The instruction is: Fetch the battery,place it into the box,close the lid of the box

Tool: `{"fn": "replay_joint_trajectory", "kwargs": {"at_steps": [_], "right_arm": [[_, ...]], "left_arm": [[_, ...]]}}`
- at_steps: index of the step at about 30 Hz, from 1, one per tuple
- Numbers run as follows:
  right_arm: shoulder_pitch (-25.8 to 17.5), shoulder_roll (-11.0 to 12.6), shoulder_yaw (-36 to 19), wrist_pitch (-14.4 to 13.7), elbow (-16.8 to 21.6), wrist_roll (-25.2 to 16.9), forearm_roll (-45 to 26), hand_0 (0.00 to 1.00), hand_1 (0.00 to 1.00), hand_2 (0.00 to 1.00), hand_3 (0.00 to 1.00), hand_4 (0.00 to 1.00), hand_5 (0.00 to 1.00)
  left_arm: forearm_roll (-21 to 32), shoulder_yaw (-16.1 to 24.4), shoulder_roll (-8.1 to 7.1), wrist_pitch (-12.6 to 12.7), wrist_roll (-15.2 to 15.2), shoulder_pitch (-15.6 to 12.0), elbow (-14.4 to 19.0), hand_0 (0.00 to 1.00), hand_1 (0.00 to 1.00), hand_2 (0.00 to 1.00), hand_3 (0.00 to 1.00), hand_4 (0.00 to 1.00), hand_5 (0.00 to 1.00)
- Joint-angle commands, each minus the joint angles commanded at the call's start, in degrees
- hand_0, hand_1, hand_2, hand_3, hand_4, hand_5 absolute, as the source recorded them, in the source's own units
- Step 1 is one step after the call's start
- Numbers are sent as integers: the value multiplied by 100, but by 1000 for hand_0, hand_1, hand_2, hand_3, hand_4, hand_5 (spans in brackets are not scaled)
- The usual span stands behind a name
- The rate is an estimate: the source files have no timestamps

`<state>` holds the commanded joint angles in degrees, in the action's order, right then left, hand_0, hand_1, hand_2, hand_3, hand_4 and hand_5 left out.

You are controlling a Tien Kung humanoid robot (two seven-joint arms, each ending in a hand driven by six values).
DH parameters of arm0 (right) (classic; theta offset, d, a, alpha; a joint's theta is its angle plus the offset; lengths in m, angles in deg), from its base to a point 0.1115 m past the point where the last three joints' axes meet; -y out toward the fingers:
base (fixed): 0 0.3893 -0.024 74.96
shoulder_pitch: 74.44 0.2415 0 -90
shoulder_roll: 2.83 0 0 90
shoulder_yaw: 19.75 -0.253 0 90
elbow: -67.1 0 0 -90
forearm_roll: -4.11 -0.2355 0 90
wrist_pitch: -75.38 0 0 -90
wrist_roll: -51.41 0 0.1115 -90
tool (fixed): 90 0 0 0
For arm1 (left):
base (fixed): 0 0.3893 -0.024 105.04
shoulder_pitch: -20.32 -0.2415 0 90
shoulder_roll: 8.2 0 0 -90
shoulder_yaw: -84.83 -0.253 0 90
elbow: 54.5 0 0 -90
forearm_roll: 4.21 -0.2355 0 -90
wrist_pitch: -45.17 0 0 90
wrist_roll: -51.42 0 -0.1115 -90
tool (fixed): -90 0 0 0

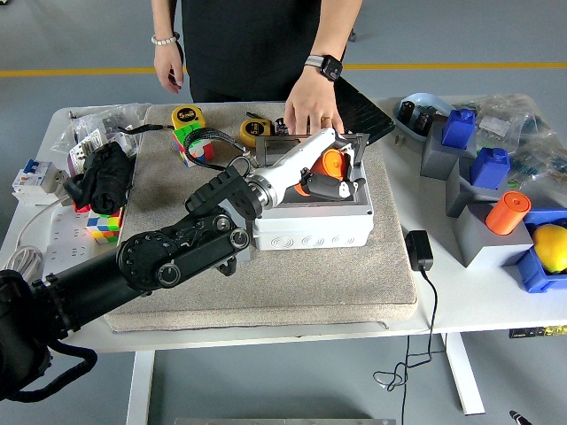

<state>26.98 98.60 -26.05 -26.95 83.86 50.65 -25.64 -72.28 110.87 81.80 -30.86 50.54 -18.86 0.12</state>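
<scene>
While a person's hand steadies the box, left hand grips battery — over it.

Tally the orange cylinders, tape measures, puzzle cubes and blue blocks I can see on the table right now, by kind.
Orange cylinders: 2, one in the left hand over the box, one on a grey stand at right.
Yellow tape measures: 2.
Puzzle cubes: 2.
Blue blocks: 2.
Total: 8.
</scene>
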Motion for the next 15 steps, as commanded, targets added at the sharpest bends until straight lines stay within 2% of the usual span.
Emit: {"fn": "replay_joint_trajectory", "kwargs": {"at_steps": [2,3,8,9,15], "right_arm": [[-11,-2,-13,1,0,-3,-5,675,647,664,553,880,442],[-15,-3,-18,1,0,-4,-7,675,647,663,553,879,442],[-16,-7,-24,-2,-3,3,10,675,647,663,553,879,442],[-13,-8,-28,-3,-3,3,15,675,647,663,553,879,442],[-9,-12,-52,-1,-2,3,12,675,647,662,552,876,441]], "left_arm": [[14,-10,0,-31,1,-19,-43,258,249,191,263,742,2],[19,-13,0,-41,1,-30,-49,352,380,331,444,902,2],[35,-49,0,-33,-43,-76,-75,352,380,331,444,902,2],[32,-51,0,-32,-51,-79,-77,491,539,548,578,854,2],[-43,-51,0,-74,-62,-80,-94,491,539,548,578,854,2]]}}
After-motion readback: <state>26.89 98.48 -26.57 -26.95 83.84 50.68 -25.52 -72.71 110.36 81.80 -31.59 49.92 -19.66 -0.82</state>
